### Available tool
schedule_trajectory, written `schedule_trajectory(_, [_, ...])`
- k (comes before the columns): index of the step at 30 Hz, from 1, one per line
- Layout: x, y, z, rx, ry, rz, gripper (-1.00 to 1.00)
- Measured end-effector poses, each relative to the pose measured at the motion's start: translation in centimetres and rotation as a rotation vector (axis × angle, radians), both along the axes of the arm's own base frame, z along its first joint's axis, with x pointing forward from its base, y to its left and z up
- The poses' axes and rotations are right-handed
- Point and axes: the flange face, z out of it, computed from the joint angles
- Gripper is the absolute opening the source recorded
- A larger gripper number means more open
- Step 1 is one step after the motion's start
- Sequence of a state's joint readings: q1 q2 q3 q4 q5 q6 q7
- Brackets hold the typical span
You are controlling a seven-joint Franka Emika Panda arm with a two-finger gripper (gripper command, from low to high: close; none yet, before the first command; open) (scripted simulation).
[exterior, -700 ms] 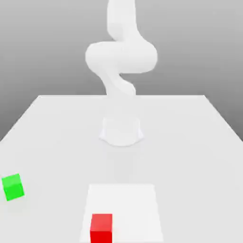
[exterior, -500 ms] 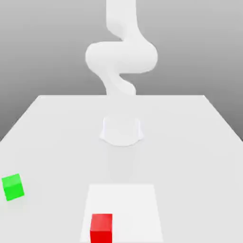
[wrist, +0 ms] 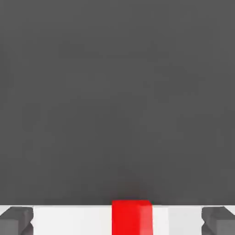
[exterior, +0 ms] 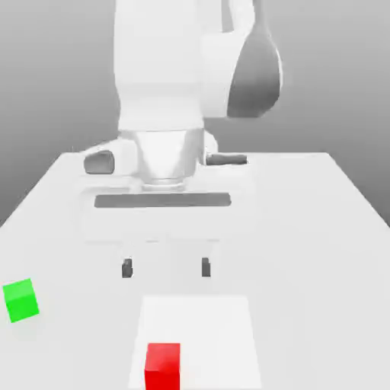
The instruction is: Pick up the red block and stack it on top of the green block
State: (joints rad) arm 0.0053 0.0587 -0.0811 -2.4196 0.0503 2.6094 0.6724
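Overhead in the exterior view, the gripper (exterior: 166,268) hangs wide open and empty; the red block (exterior: 163,367) sits on the white square (exterior: 221,335), the green block (exterior: 21,301) off toward the exterior view's left. The hand view shows the red block, seemingly between the fingertips (wrist: 16,221).

White table (exterior: 320,259): the flat work surface. A lighter rectangular patch (exterior: 217,327) lies on it. Red block (exterior: 163,367): rests on the patch, toward the exterior view's left. Green block (exterior: 21,300): rests on the table, well apart from the patch, turned at an angle.
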Motion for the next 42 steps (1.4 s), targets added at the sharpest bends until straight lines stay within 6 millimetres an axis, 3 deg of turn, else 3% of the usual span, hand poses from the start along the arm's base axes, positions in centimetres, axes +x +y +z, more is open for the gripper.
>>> schedule_trajectory(4, [-1.3,-0.6,-7.3,-0.009,0.108,0.003,0.00])
schedule_trajectory(9, [-1.6,-0.7,-14.4,-0.011,0.132,0.004,0.00])
schedule_trajectory(10, [-1.6,-0.7,-15.0,-0.011,0.133,0.003,-1.00])
schedule_trajectory(16, [-1.7,-0.7,-15.4,-0.011,0.133,0.003,-1.00])
schedule_trajectory(18, [-1.6,-0.7,-14.0,-0.011,0.133,0.004,-1.00])
schedule_trajectory(22, [-1.7,-1.2,-9.3,-0.011,0.133,-0.005,-1.00])
schedule_trajectory(26, [-3.6,-8.1,-7.9,-0.004,0.134,-0.135,-1.00])
schedule_trajectory(30, [-6.8,-15.3,-6.9,0.005,0.134,-0.282,-1.00])
schedule_trajectory(34, [-11.2,-21.9,-6.0,0.016,0.134,-0.431,-1.00])
schedule_trajectory(38, [-17.0,-28.0,-5.2,0.029,0.132,-0.594,-1.00])
schedule_trajectory(42, [-17.7,-28.7,-9.1,0.031,0.132,-0.612,-1.00])
